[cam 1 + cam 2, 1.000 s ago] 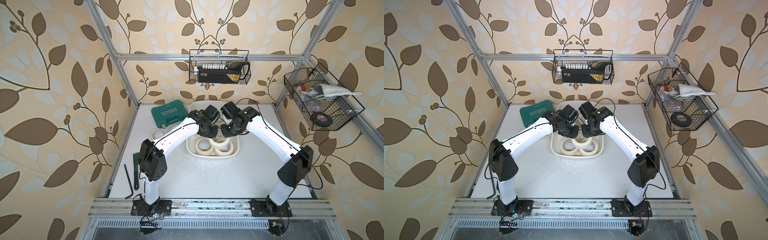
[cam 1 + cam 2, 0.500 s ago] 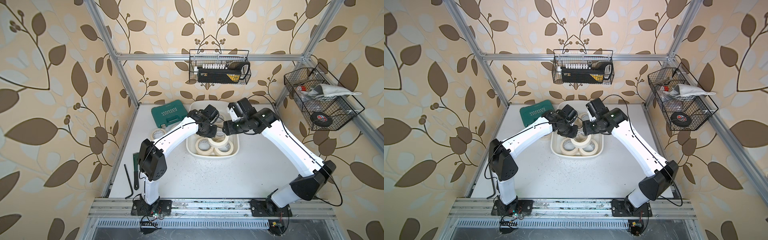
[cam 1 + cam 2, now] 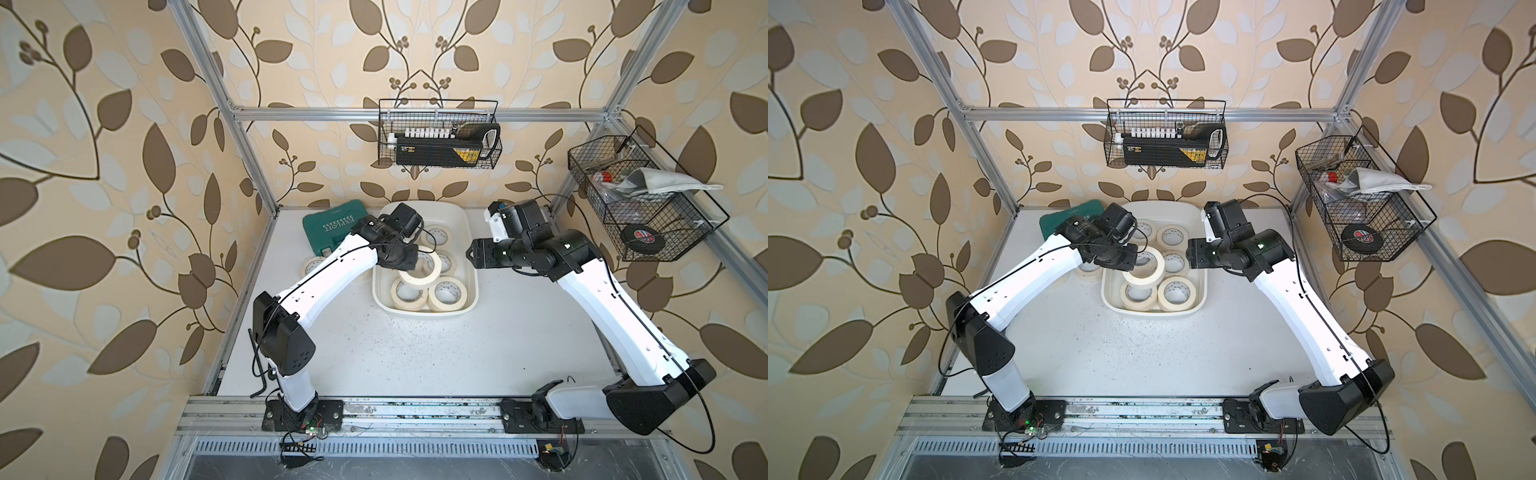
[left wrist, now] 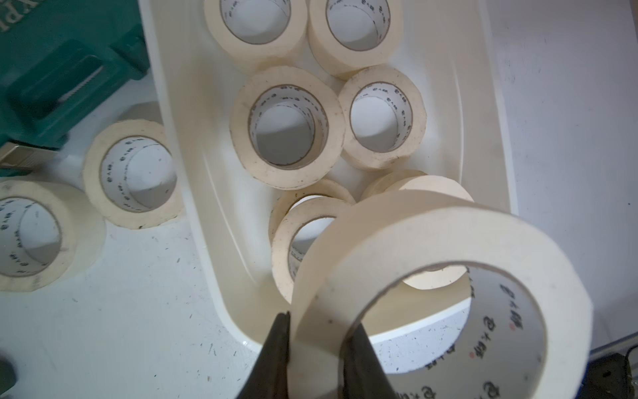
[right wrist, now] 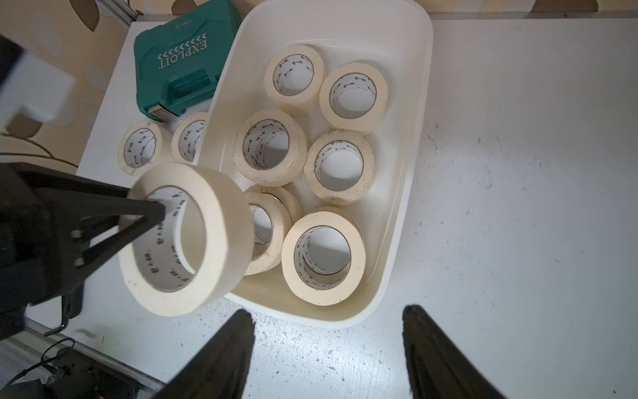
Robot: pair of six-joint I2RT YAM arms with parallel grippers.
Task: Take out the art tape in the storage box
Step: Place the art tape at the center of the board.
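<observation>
The white storage box (image 3: 457, 212) (image 3: 1154, 312) stands at the back middle of the table with several cream art tape rolls (image 3: 446, 293) (image 5: 340, 165) lying flat in it. My left gripper (image 4: 317, 324) is shut on the wall of one roll (image 3: 415, 279) (image 3: 1142, 279) (image 4: 414, 241) (image 5: 221, 221), one finger inside the ring and one outside. That roll hangs tilted above the box's near left part. My right gripper (image 5: 328, 316) (image 3: 471, 253) is open and empty, over the table just right of the box. Two more rolls (image 4: 134, 172) (image 5: 139, 146) lie on the table left of the box.
A teal tool case (image 3: 332, 226) lies at the back left beside the box. One black wire basket (image 3: 438, 141) hangs on the back rail. Another wire basket (image 3: 636, 199) on the right holds a black tape roll (image 3: 640, 237). Hand tools (image 3: 255, 365) lie along the left table edge.
My right arm has drawn back out of the box to the right and its jaws have opened. The left gripper stays shut on its roll over the box.
</observation>
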